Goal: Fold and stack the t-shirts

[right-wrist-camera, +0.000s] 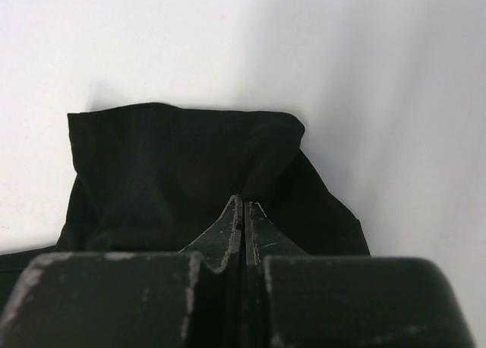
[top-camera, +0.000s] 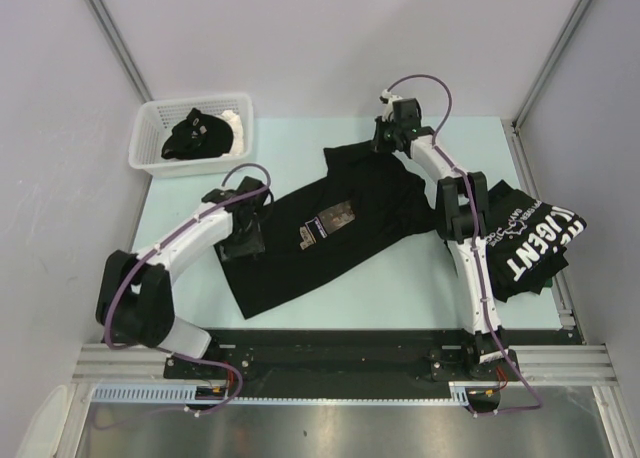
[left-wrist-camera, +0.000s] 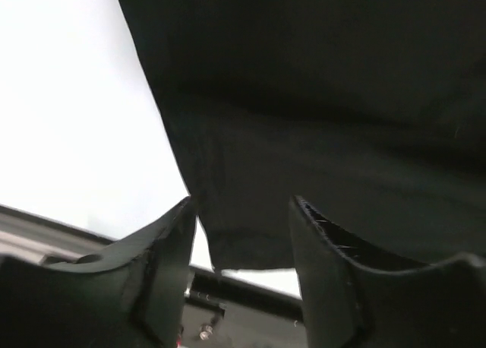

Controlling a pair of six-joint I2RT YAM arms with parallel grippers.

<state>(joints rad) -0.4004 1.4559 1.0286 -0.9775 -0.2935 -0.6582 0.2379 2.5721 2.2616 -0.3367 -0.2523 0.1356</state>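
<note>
A black t-shirt [top-camera: 340,233] with a reddish-brown chest print [top-camera: 333,219] lies spread slantwise across the middle of the table. My left gripper [top-camera: 243,240] hovers at its left side. In the left wrist view this gripper [left-wrist-camera: 241,211] is open, and a hem corner of the cloth [left-wrist-camera: 250,242] lies flat on the table below the fingers [left-wrist-camera: 163,264]. My right gripper [top-camera: 383,143] is at the shirt's far edge. Its jaws [right-wrist-camera: 244,204] are shut, pinching a raised fold of black fabric [right-wrist-camera: 175,166]. A second t-shirt [top-camera: 530,240] with big white lettering lies folded at the right edge.
A white slotted basket [top-camera: 150,148] at the back left holds another black garment [top-camera: 198,135]. The pale green table [top-camera: 400,278] ends at a metal rail along the near edge. Grey walls close in on the left and right.
</note>
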